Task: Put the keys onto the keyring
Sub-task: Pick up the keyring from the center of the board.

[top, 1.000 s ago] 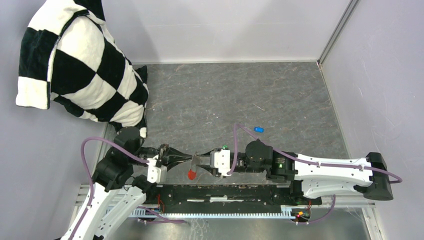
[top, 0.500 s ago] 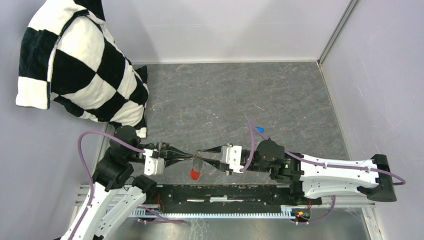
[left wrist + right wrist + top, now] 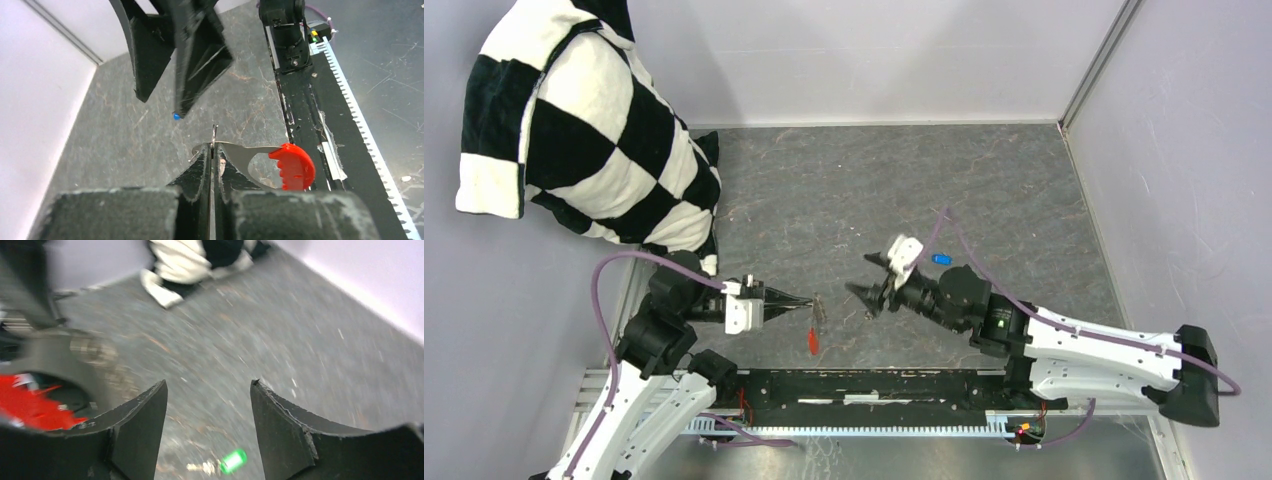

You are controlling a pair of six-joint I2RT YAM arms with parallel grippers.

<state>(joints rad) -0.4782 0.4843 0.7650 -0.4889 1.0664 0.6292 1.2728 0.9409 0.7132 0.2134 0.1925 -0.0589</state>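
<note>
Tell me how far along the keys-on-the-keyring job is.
Neither key is threaded yet. In hand: the left gripper is shut on the keyring, red tag attached. The right gripper is open and empty above the green key; the blue key lies on the table. Both need threading.

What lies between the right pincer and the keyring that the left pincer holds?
Only bare table, as the top view shows. The green key lies on the table by the open right pincer, seen in its wrist view.

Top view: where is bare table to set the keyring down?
Free: the far tabletop between checkered pillow and right wall, beyond the blue key. Crowded: near edge, around left gripper, keyring, right gripper and green key.
</note>
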